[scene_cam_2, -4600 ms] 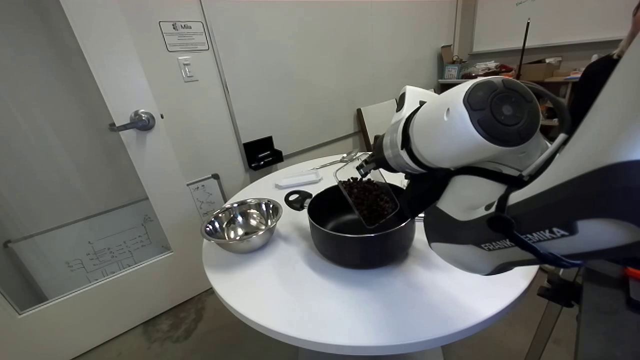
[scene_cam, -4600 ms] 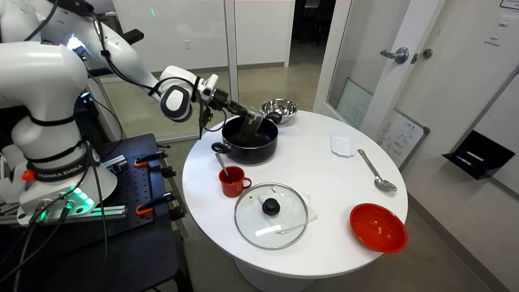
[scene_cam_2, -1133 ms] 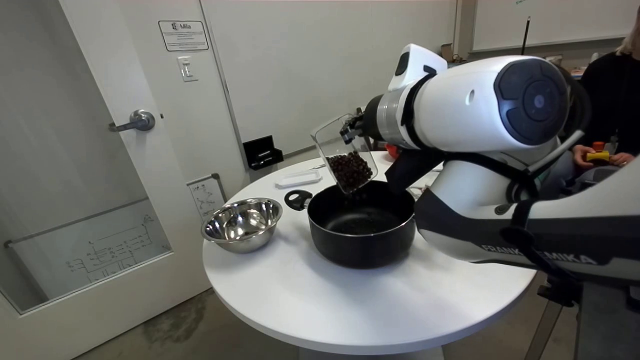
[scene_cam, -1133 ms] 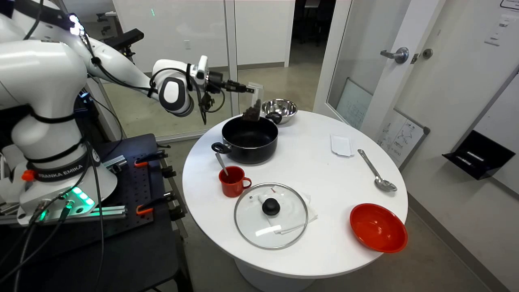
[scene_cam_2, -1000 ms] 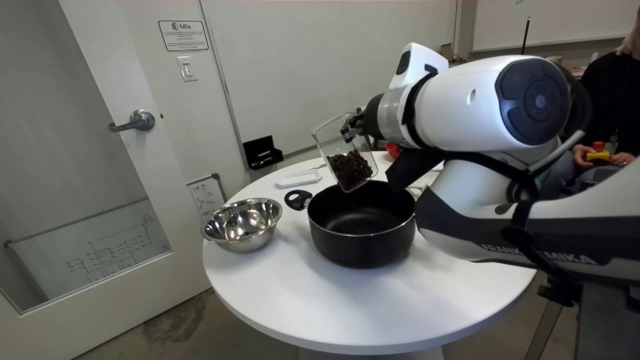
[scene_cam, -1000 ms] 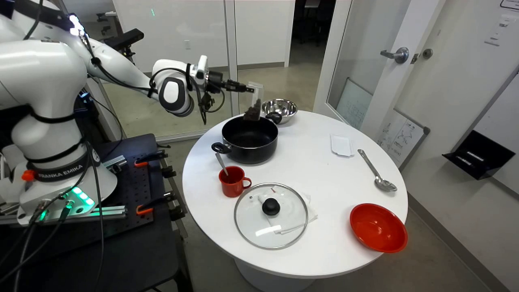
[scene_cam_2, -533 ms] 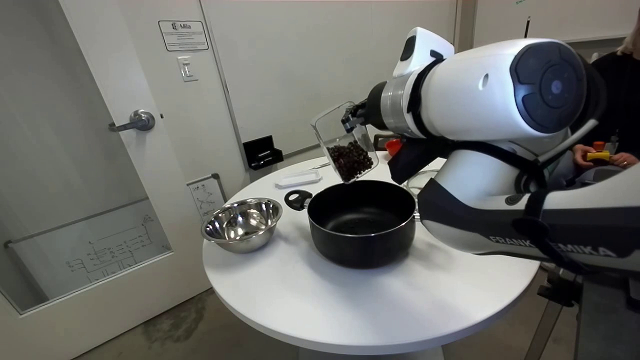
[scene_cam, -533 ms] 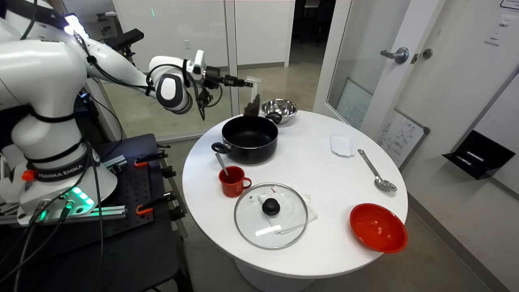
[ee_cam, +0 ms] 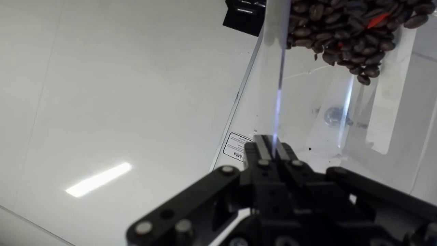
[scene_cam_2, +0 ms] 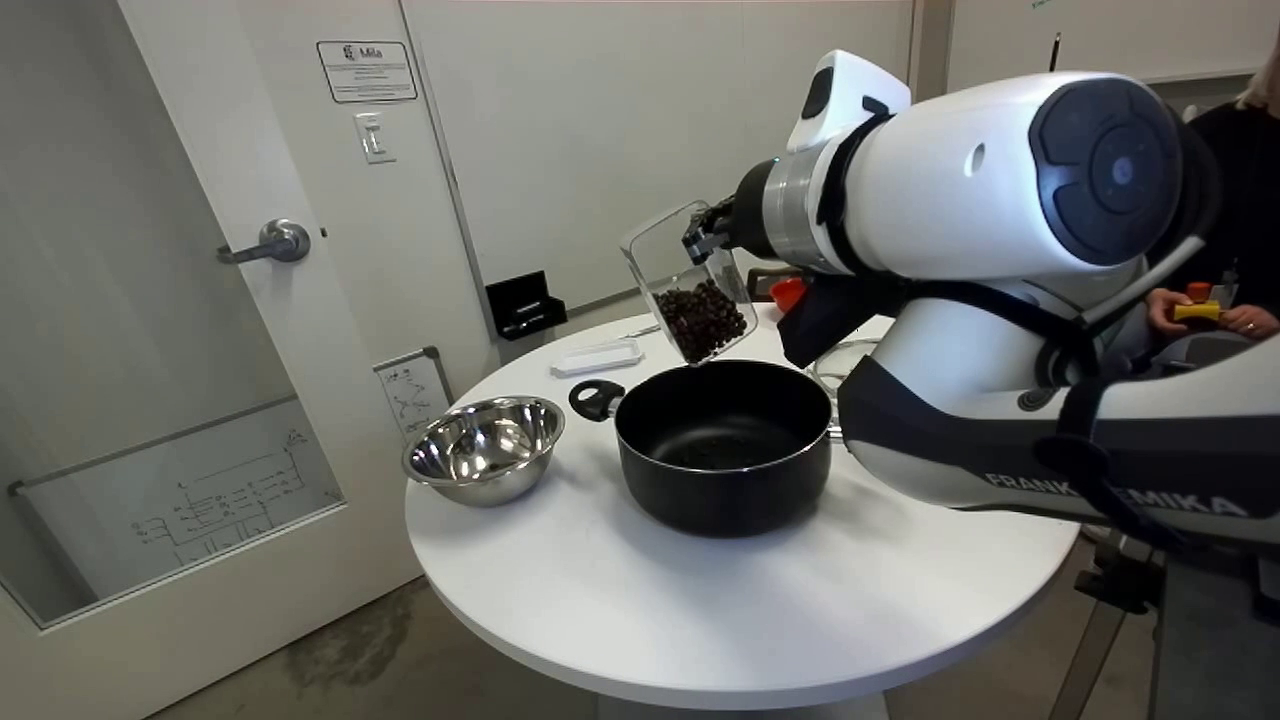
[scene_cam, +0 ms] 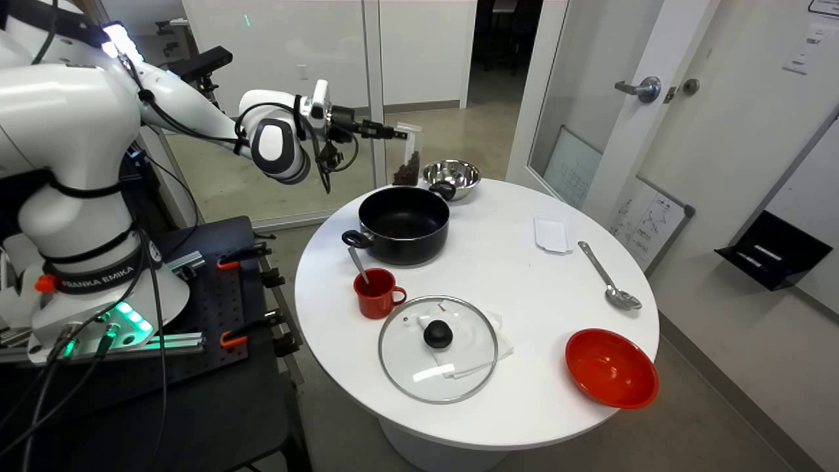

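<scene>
The clear container [scene_cam_2: 680, 278] is held tilted in the air above the black pot [scene_cam_2: 722, 490], with dark beans [scene_cam_2: 703, 320], coffee beans by their look, heaped in its low end. The hand [ee_cam: 274, 150] is closed to a thin pinch on one wall of the container. As I judge it, the step in hand is holding this load over the pot; the next move calls for a firm pinch and care with the tilt, since everything hangs from one wall. The pot's inside is too dark to tell whether beans lie there.

The pot stands on a round white worktop [scene_cam_2: 620, 590], with a steel bowl [scene_cam_2: 485, 450] just beside it near the edge by the glass wall [scene_cam: 374, 78]. A red mug [scene_cam: 376, 293] stands by the edge facing the robot base [scene_cam: 105, 295], a glass lid [scene_cam: 438, 354] just beside it. Towards the opposite edge lie a metal spoon [scene_cam: 608, 282] and a red bowl [scene_cam: 612, 367]; a shallow white tray [scene_cam: 552, 235] sits between pot and spoon. Beyond are a door [scene_cam_2: 215, 120] and a person in dark clothes [scene_cam_2: 1250, 170] holding a yellow-and-red device [scene_cam_2: 1197, 310].
</scene>
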### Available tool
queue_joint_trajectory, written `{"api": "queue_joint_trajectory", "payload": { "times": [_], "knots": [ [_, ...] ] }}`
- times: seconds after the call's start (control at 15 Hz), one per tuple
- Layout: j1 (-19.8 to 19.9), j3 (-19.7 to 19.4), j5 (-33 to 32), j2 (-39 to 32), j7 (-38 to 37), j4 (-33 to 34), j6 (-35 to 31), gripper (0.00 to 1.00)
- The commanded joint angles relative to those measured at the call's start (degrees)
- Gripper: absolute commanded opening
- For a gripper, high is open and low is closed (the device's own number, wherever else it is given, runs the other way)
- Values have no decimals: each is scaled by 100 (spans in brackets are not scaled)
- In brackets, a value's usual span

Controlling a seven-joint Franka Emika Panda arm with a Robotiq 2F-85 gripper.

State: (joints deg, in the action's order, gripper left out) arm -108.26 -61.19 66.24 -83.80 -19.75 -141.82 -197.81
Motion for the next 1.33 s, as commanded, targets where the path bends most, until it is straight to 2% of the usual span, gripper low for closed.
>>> {"api": "queue_joint_trajectory", "payload": {
  "times": [0.0, 0.4, 0.47, 0.93, 1.13, 1.27],
  "knots": [
    [26, -25, 97, 8, 94, 9, -9, 1],
    [14, -12, -6, -5, 24, 56, 73, 1],
    [48, -40, -102, 184, 64, 45, 109, 1],
    [4, -512, -113, 333, 124, -75, 375, 1],
    [31, -793, -243, 714, 198, -144, 455, 1],
    [97, -949, -391, 1396, 382, -164, 375, 1]
  ]
}}
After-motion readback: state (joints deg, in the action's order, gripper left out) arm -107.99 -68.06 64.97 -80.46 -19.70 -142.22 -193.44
